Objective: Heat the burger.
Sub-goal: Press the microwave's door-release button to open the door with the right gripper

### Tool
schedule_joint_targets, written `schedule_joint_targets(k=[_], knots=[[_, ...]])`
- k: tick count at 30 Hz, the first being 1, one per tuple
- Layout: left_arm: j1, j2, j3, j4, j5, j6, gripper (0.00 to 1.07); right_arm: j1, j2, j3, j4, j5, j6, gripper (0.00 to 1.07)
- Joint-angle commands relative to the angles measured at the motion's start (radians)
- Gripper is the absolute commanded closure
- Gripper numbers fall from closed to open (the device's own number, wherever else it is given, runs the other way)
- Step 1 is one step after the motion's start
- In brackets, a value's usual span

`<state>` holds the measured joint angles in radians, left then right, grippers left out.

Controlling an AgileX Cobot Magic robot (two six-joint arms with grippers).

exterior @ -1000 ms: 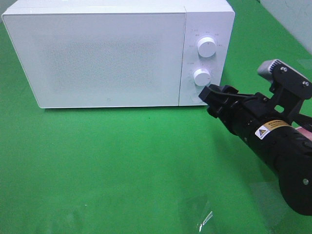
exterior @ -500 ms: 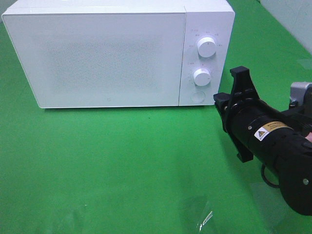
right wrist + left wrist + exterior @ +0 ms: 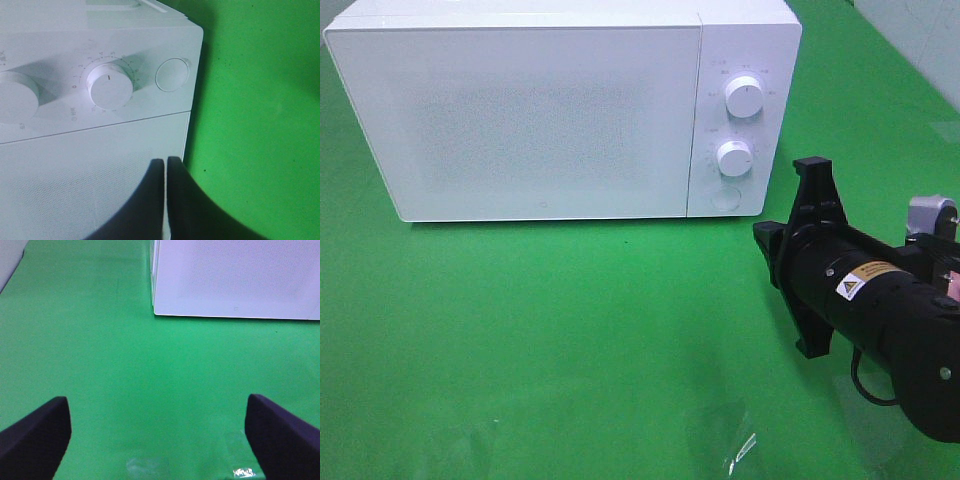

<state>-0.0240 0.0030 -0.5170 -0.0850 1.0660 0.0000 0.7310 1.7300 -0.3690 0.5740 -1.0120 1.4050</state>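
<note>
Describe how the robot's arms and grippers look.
The right arm is a thick matte-black cylinder bearing a white-and-yellow warning sticker, with a black cable loop beneath. The right gripper has dark, angular fingers.

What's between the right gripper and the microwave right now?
Nothing but bare green cloth. The exterior high view shows that strip between the shut right gripper and the microwave; no burger shows there.
</note>
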Motion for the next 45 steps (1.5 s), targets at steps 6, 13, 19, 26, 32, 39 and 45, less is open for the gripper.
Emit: schedule_joint_targets(k=[6,13,19,26,32,39,45], knots=[[-0.002,-0.002,0.000,-0.005,0.004,0.000,0.20,-0.080,0.079,-0.056,-0.153,0.001,0.093,1.07],[-0.002,-0.002,0.000,-0.005,0.004,0.000,0.20,-0.117,0.128,-0.086,-0.186,-0.004,0.119,1.07],[-0.002,-0.002,0.000,-0.005,0.004,0.000,0.20,-0.138,0.186,-0.142,-0.200,-0.004,0.125,1.07],[-0.002,-0.002,0.000,-0.005,0.004,0.000,0.20,-0.138,0.251,-0.196,-0.189,-0.005,0.126,1.07],[-0.002,-0.002,0.000,-0.005,0.004,0.000,0.20,-0.164,0.291,-0.251,-0.185,-0.002,0.126,1.07],[-0.002,-0.002,0.000,-0.005,0.004,0.000,0.20,-0.196,0.330,-0.303,-0.186,-0.002,0.129,1.07],[-0.002,-0.002,0.000,-0.005,0.004,0.000,0.20,-0.196,0.353,-0.338,-0.180,-0.001,0.138,1.07]])
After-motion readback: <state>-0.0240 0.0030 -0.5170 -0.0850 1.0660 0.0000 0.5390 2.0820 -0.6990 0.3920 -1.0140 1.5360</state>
